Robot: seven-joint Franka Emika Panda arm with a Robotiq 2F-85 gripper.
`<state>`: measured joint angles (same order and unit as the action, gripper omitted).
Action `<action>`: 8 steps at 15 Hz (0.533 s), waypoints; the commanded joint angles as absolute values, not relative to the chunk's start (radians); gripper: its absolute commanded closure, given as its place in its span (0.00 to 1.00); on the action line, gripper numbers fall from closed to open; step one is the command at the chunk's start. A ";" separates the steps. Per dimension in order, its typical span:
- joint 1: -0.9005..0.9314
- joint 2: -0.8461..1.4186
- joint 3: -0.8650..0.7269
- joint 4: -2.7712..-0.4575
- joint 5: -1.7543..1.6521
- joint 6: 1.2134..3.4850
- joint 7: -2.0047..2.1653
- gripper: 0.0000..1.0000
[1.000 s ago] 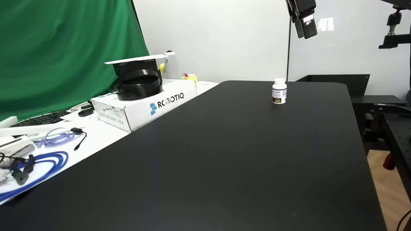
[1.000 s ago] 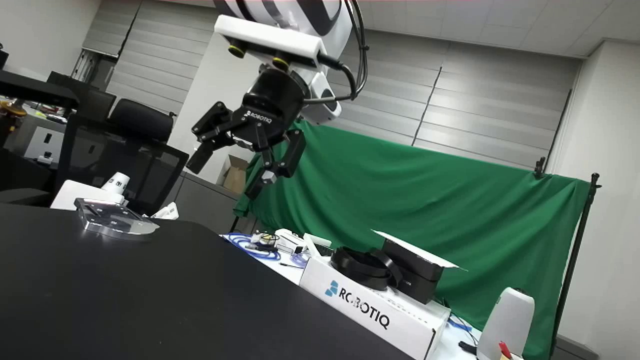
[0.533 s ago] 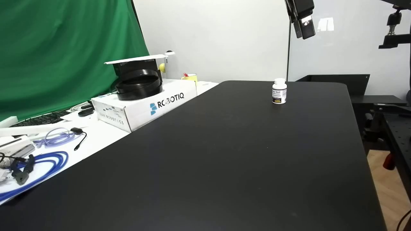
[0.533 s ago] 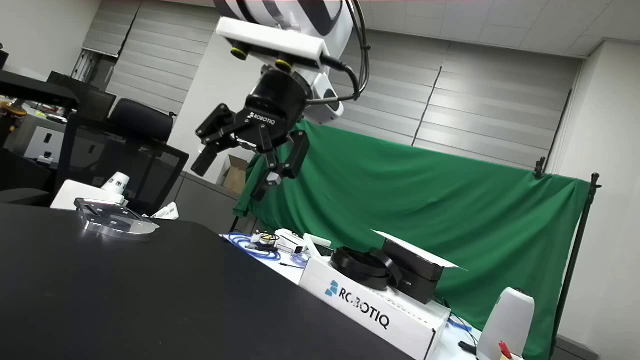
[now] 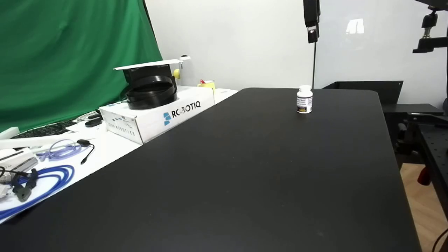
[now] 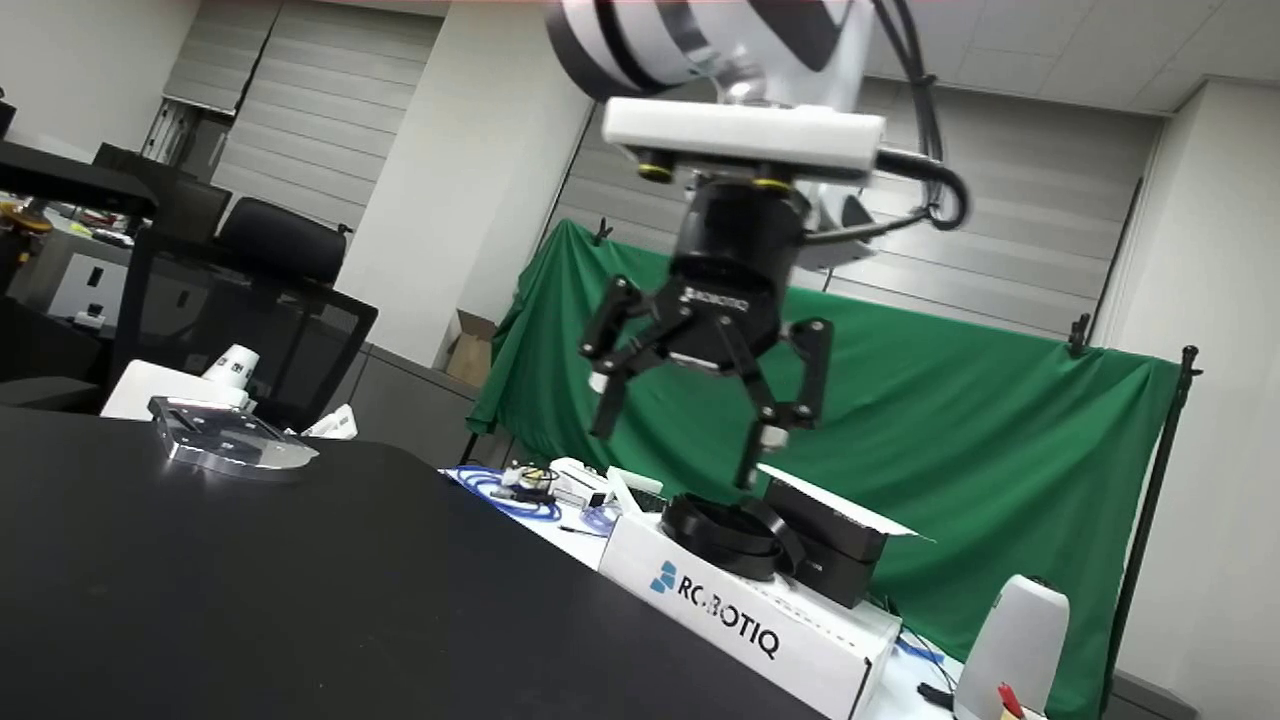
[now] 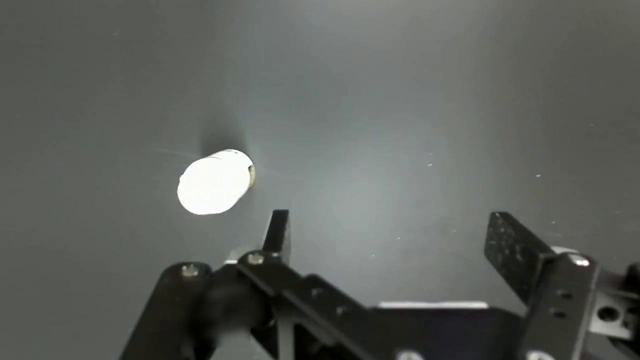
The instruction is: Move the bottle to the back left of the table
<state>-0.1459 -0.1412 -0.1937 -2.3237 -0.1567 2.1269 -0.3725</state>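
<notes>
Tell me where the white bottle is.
In an exterior view, the white bottle stands upright on the black table, near its far edge, right of the picture's centre. In the wrist view, it is at picture left, outside the open jaws.

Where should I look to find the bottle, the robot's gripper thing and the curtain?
Bottle (image 5: 304,102), in an exterior view: on its label.
Gripper (image 6: 673,461), in an exterior view: the gap between its fingertips.
Curtain (image 5: 70,56), in an exterior view: middle of the green cloth.
</notes>
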 commanded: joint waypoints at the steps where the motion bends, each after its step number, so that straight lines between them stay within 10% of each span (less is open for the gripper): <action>1: -0.198 -0.024 -0.251 -2.208 -0.138 2.178 -0.433 0.00; 8: -0.279 0.171 -0.268 -2.058 -0.054 2.323 -0.504 0.00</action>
